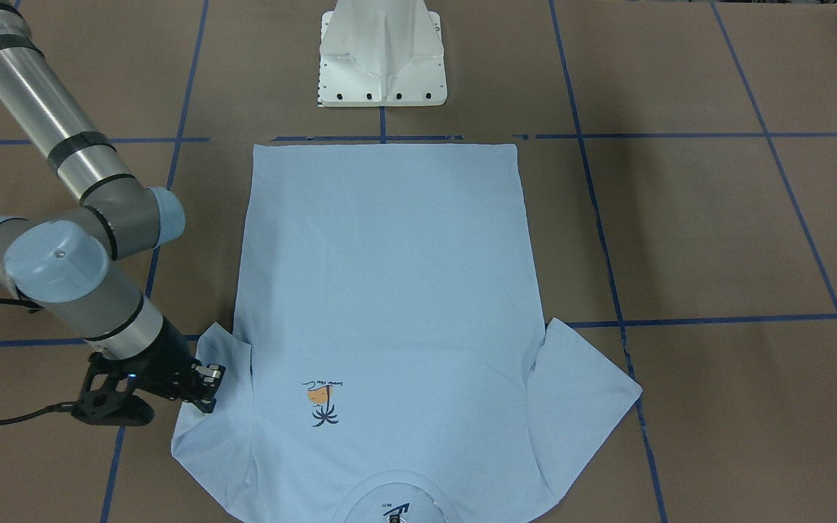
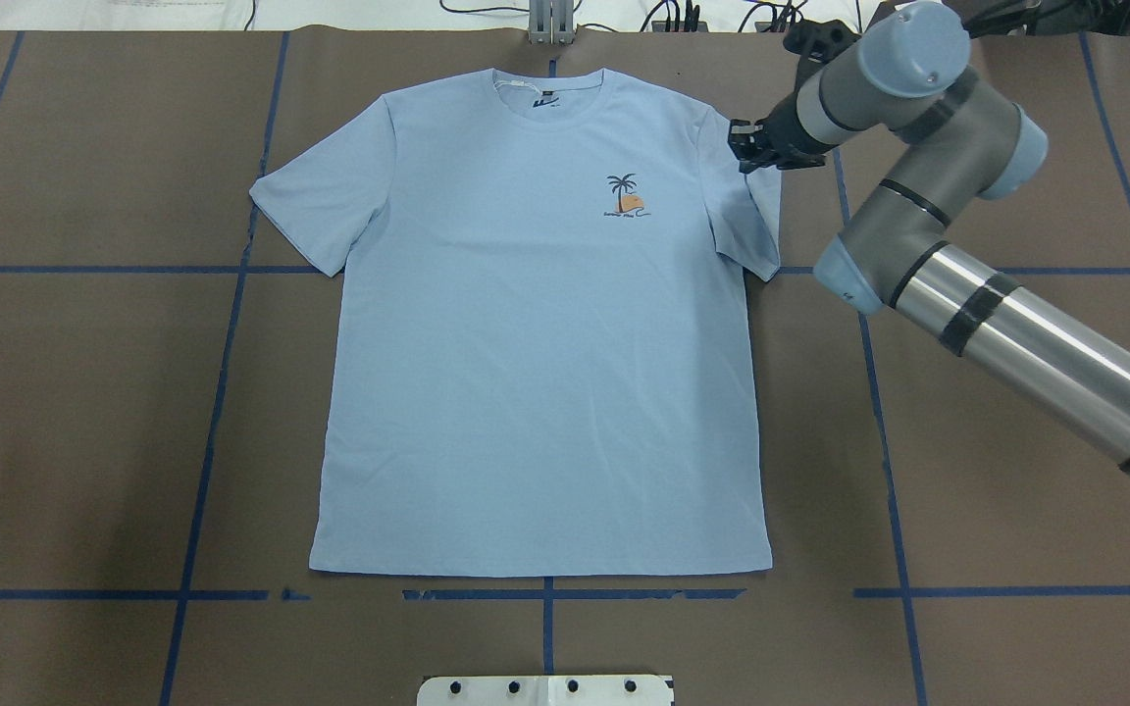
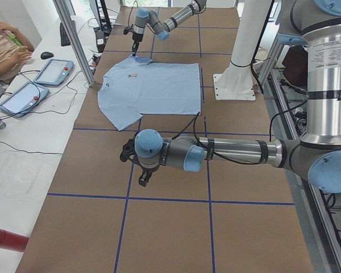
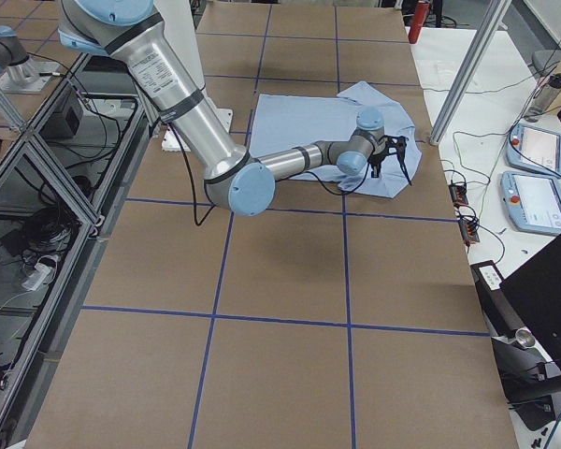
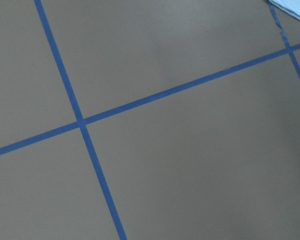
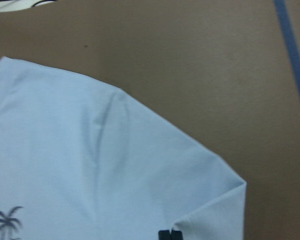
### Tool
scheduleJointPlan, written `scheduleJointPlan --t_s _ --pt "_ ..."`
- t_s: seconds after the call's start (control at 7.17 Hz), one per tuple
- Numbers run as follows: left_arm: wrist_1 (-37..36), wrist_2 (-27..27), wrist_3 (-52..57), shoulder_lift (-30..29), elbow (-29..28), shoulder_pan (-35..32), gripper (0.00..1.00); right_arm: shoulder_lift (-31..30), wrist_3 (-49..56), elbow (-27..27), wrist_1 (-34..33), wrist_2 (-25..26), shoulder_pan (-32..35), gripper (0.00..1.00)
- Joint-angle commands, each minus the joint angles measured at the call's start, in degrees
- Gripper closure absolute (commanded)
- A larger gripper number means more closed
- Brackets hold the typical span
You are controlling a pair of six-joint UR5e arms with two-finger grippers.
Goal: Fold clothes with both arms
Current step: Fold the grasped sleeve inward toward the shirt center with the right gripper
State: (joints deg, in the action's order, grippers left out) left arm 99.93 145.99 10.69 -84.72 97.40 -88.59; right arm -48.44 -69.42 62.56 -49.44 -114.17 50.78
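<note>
The light blue T-shirt [image 2: 536, 353] lies flat and face up on the brown table, collar at the far edge, palm-tree print [image 2: 624, 193] on the chest. My right gripper [image 2: 747, 153] sits at the hem of the shirt's right sleeve [image 2: 751, 211]. In the front-facing view the gripper [image 1: 208, 386] rests on that sleeve, which is drawn inward. In the right wrist view its fingertips [image 6: 164, 234] are together on the sleeve's turned-up edge. My left gripper [image 3: 142, 180] hangs over bare table well away from the shirt; it is open. The left wrist view shows only table, tape and a corner of the shirt.
The white pedestal base [image 1: 382, 62] stands at the robot's side of the table, just past the shirt's bottom hem. Blue tape lines [image 2: 222, 392] form a grid on the brown cover. Tablets [image 3: 54, 71] and a seated person [image 3: 5, 48] are beyond the far edge.
</note>
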Motion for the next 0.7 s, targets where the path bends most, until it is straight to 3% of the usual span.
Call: scheduleJointPlan --t_s 0.0,0.28,0.42,0.56 --pt "0.09 0.0 -0.05 0.0 -0.1 0.0 0.0 9.37 -3.7 -8.03 -1.62 4.38 -3.05 1.0" --pt "0.7 0.09 -0.23 0.0 -0.45 0.0 0.0 12.12 -3.79 -9.82 -1.62 7.73 -5.77 1.0" --pt "0.7 0.18 -0.66 -0.09 -0.19 0.0 0.0 13.35 -3.53 -9.92 -1.53 9.04 -7.52 0.18" --pt "0.7 0.18 -3.8 -1.13 0.07 0.09 0.0 13.72 -3.35 -9.4 -0.75 15.67 -10.67 0.0"
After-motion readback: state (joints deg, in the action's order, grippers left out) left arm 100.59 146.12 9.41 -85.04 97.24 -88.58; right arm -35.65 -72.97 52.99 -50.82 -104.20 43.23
